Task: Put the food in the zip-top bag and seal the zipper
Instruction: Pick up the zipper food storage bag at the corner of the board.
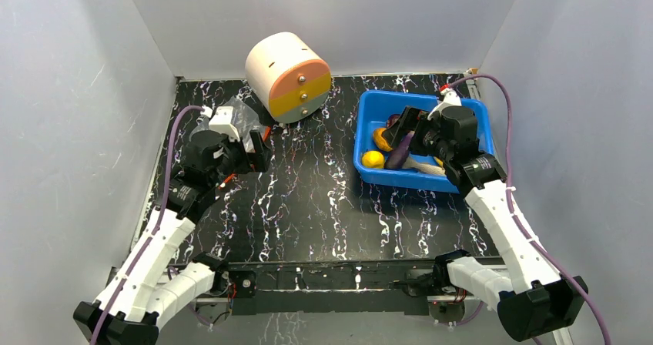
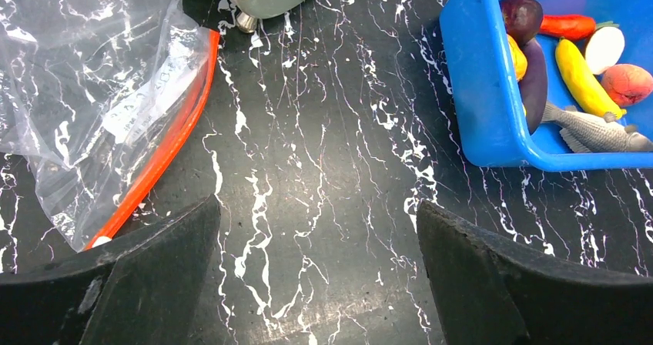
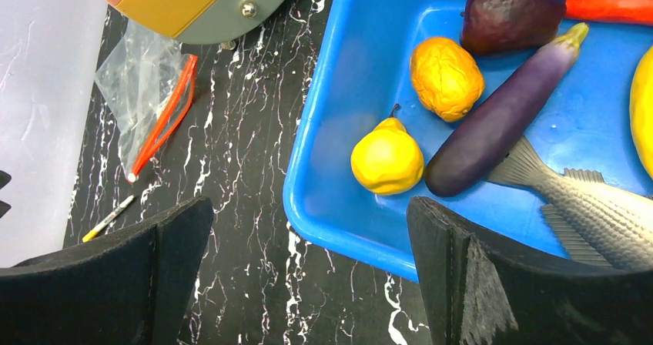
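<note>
My left gripper (image 2: 316, 214) is wide open, with the bag (image 2: 92, 91) lying flat just beside it. My right gripper (image 3: 308, 206) is open too, over the edge of the bin (image 3: 331, 129), near the food (image 3: 500, 122).

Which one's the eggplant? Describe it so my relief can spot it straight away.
Start at the blue bin on the right. Inside, the eggplant lies aslant between a yellow pear and a grey fish. It is the only long, glossy purple piece.
</note>
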Action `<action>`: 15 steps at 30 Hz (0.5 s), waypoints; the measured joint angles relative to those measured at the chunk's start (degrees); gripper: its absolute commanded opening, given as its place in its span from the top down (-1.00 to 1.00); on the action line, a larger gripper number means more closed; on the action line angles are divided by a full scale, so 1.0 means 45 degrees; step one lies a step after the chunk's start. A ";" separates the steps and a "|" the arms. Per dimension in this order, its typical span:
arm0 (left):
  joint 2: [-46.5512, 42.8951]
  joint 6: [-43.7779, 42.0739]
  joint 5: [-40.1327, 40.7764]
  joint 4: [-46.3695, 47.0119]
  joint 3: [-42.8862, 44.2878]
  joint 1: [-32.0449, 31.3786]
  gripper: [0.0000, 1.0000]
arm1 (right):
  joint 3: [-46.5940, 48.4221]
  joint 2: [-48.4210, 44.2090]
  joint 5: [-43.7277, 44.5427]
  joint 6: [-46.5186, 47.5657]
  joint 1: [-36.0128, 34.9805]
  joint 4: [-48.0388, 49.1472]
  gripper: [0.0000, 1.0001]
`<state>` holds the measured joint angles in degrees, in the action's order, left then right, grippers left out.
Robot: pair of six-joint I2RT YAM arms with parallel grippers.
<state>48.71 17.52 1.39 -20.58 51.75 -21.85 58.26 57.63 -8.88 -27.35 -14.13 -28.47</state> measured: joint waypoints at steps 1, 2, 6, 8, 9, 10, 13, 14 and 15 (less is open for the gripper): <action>0.0039 0.0000 0.0000 -0.0005 0.0000 0.0000 -0.97 | 0.0000 0.0000 0.0000 0.0000 0.0000 0.0000 -0.96; 0.0078 0.0000 0.0000 0.0000 0.0000 0.0000 -0.97 | 0.0000 0.0000 0.0005 0.0000 0.0000 0.0000 -0.96; 0.0228 -0.0024 0.0005 -0.0005 0.0000 0.0000 -0.97 | 0.0000 0.0000 0.0029 0.0000 0.0000 0.0000 -0.96; 0.0316 -0.0097 0.0015 0.0000 0.0000 0.0000 -0.97 | 0.0000 0.0000 0.0024 0.0000 0.0000 0.0000 -0.96; 0.0369 -0.0146 0.0029 0.0000 0.0000 0.0000 -0.97 | 0.0000 0.0000 0.0019 -0.0005 0.0000 -0.0005 -0.96; 0.0452 -0.0214 0.0087 0.0015 0.0000 0.0005 -0.97 | 0.0000 0.0000 0.0015 0.0000 0.0000 0.0000 -0.96; 0.0729 -0.0418 0.0355 0.0136 0.0000 0.0005 -0.97 | 0.0000 -0.0029 -0.0029 -0.0005 0.0000 0.0000 -0.96; 0.0894 -0.0544 0.0529 0.0194 0.0000 0.0005 -0.96 | 0.0000 -0.0053 -0.0044 -0.0010 0.0000 -0.0005 -0.96; 0.0981 -0.0597 0.0617 0.0214 0.0000 0.0010 -0.95 | 0.0000 -0.0087 -0.0078 -0.0015 0.0000 0.0000 -0.96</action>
<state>53.12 14.83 4.16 -19.62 51.75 -21.80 58.26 57.23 -9.23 -27.42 -14.13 -28.47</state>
